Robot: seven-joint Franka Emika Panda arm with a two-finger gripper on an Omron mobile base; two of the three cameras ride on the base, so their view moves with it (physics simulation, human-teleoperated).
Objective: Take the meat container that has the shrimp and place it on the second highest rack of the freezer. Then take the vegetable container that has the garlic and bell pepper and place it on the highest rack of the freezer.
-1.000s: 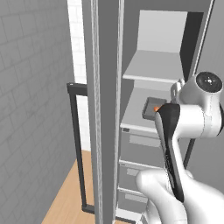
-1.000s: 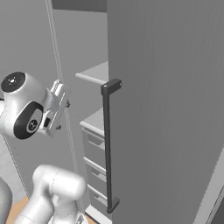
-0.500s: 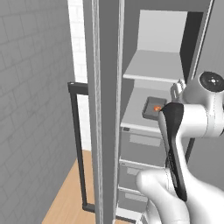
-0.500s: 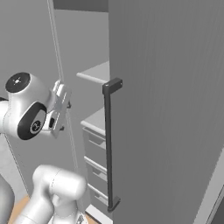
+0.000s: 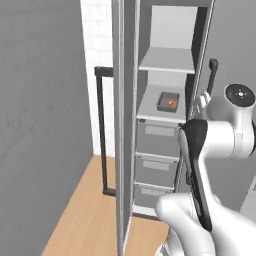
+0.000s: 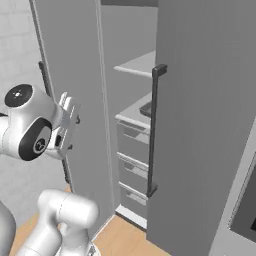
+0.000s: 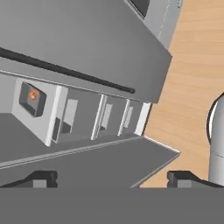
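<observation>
The meat tray (image 5: 168, 101) with the shrimp (image 5: 172, 102) sits on the lower shelf (image 5: 150, 111) of the freezer (image 5: 165, 65). The gripper (image 7: 111, 177) is spread and empty. Risk: the vegetables may go onto this shelf instead of the top rack (image 5: 167, 61).

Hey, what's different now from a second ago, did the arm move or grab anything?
The white arm's gripper has drawn back out of the tall grey freezer, away from the lower flat shelf. Its jaws stay wide open and empty. The small dark tray with the curled orange-pink shrimp stays on that shelf, now in plain sight. The upper shelf stays bare, and the drawers below stay shut.
</observation>
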